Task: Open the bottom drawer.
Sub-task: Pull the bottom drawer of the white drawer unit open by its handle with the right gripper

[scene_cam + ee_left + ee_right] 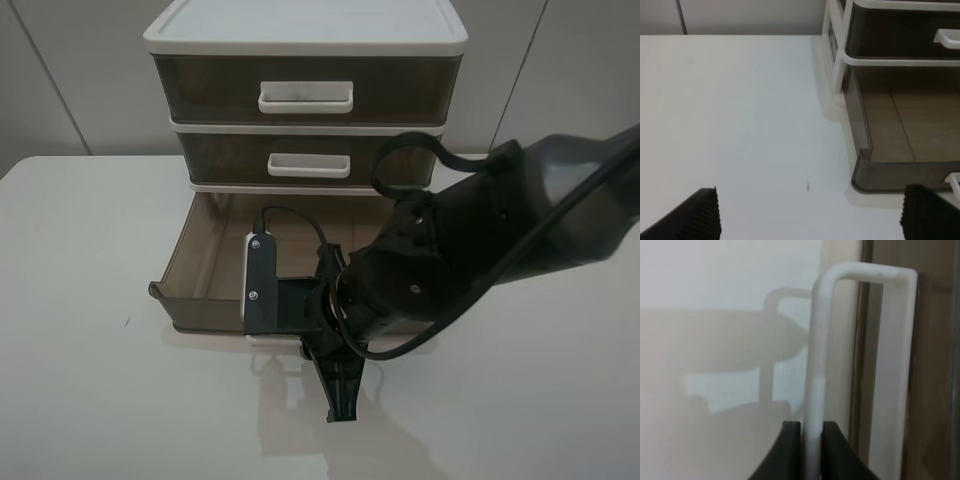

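The bottom drawer sits pulled well out of the unit over the bench, so I'd call the opening nearly done. My right gripper is clamped on its white handle. The left gripper hangs apart and empty. As I judge it, only letting go is left.

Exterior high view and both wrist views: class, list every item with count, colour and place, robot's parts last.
drawer unit: one, white frame, at the back of the table
top drawer: one, smoky brown, shut, highest tier
middle drawer: one, smoky brown, shut, below it
bottom drawer: one, smoky brown, pulled out, lowest tier
handles: three, white loops, one on each drawer's front
table: one, white, under everything
right gripper: one, black, shut on the bottom drawer's handle
left gripper: one, black, open, over the table beside the bottom drawer
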You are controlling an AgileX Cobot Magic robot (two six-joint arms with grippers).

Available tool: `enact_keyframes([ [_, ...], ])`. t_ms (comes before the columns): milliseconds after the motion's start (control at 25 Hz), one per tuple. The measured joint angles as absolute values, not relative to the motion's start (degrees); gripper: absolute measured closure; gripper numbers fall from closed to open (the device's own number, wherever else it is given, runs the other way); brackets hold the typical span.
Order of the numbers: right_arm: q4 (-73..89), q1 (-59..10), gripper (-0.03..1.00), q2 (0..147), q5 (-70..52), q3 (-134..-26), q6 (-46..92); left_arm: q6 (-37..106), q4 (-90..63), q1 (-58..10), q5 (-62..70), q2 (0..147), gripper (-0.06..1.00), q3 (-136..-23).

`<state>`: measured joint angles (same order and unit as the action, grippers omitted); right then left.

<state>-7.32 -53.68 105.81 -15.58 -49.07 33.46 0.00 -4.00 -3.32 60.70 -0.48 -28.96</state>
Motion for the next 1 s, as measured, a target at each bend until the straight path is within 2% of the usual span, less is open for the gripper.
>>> enact_keyframes([
  [480,-7.32,-53.68,0.90,105.81,-15.58,-49.07,33.42,0.00,-4.00,-3.32,60.70,-0.48,0.20,-28.96],
  [600,-7.59,-53.73,0.86,105.81,-15.58,-49.07,33.85,0.00,-4.00,-3.32,60.70,-0.48,0.20,-28.96],
  [720,-8.00,-54.08,0.74,105.86,-16.32,-49.07,34.53,0.00,-4.00,-3.32,60.70,-0.48,0.20,-28.96],
  [840,-8.00,-54.49,0.57,105.86,-17.10,-48.95,34.79,0.00,-4.00,-3.32,60.70,-0.48,0.20,-28.96],
  [1000,-7.81,-55.00,0.47,105.86,-17.41,-48.90,35.00,0.00,-4.00,-3.32,60.70,-0.48,0.20,-28.96],
])
